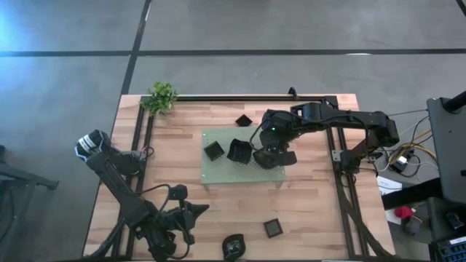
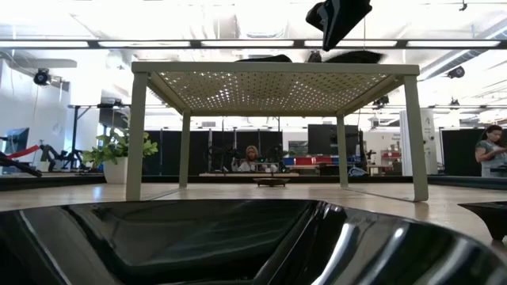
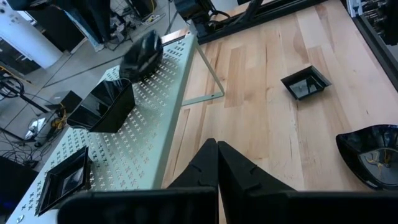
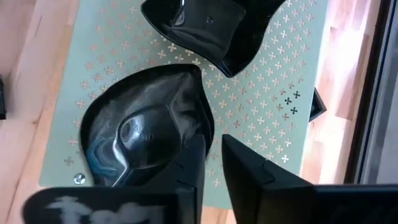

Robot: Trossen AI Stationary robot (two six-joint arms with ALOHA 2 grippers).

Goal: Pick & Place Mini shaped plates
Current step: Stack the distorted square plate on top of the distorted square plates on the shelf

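The light green perforated mat (image 1: 226, 173) stands raised on legs at mid-table. Three black mini plates lie on it: a flat square one (image 1: 212, 151), a deep one (image 1: 239, 151) and a round scalloped one (image 4: 140, 140). My right gripper (image 4: 214, 165) points steeply down over the round plate's rim, its fingers slightly apart with mat showing in the gap. One finger (image 4: 189, 168) stands over the plate's inside, the other (image 4: 249, 174) outside the rim. My left gripper (image 3: 217, 158) hangs shut and empty over the near-left part of the table. My right gripper straddles the round plate's rim (image 4: 206, 127) from above, slanting down. I cannot tell whether either finger touches the rim. The plate lies flat on the mat.
Loose plates lie on the wooden table: one behind the mat (image 1: 243, 120), a square one near the front (image 1: 272, 228), and a large one at the front edge (image 1: 233, 247). A small green plant (image 1: 162, 97) stands at the far left corner. Black rails run along both sides.
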